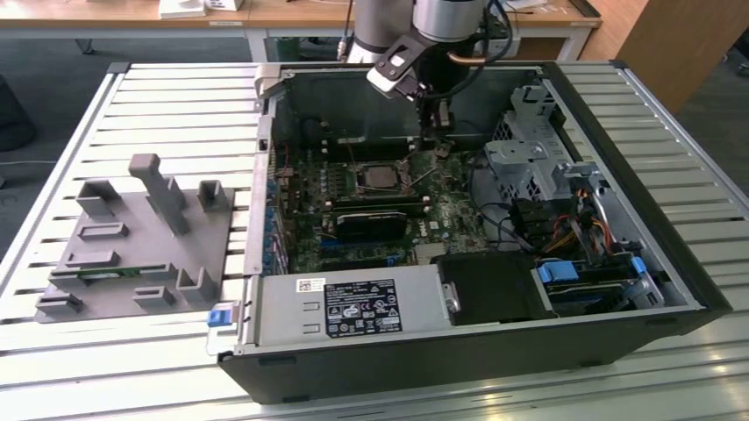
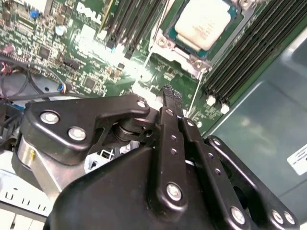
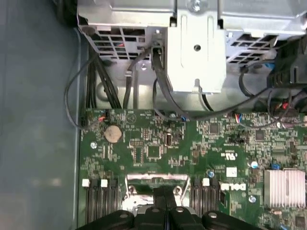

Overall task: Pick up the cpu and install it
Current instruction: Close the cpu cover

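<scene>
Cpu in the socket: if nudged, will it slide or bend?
Probably stiff: the cpu is a flat metal-topped square. Likely won't slide, since the socket frame surrounds it. Its smooth shiny top looks slippery to grip.

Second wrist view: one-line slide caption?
Shut gripper hovers over the green motherboard, just short of the cpu lying flat in its socket.

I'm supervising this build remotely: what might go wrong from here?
The gripper, shut, hangs close over the motherboard; a slip could scrape its small parts or the memory slots. The cpu lies in its socket near the gripper; a sideways nudge might shift it.
</scene>
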Tool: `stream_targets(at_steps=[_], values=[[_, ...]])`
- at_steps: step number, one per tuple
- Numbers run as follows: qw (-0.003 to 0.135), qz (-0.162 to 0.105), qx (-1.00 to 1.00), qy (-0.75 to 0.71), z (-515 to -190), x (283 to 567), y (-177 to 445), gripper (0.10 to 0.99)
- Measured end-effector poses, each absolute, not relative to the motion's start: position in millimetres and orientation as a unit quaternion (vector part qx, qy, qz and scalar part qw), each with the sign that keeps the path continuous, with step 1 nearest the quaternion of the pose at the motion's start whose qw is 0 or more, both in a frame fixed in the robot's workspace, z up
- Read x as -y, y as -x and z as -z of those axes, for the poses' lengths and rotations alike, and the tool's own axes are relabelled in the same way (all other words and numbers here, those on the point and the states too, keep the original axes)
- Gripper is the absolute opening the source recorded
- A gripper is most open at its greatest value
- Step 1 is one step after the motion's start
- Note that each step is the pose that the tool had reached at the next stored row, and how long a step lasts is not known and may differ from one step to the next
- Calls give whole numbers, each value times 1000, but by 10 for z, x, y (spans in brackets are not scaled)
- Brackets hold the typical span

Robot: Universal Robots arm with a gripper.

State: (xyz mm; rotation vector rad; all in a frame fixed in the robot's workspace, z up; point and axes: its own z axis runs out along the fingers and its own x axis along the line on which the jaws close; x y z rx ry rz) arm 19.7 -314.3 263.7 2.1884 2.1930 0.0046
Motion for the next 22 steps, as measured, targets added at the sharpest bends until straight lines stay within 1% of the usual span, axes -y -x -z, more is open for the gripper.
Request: stream_targets(at_steps=[22], values=[[22,-1,-708,-706,-2541,3086,-553,106]])
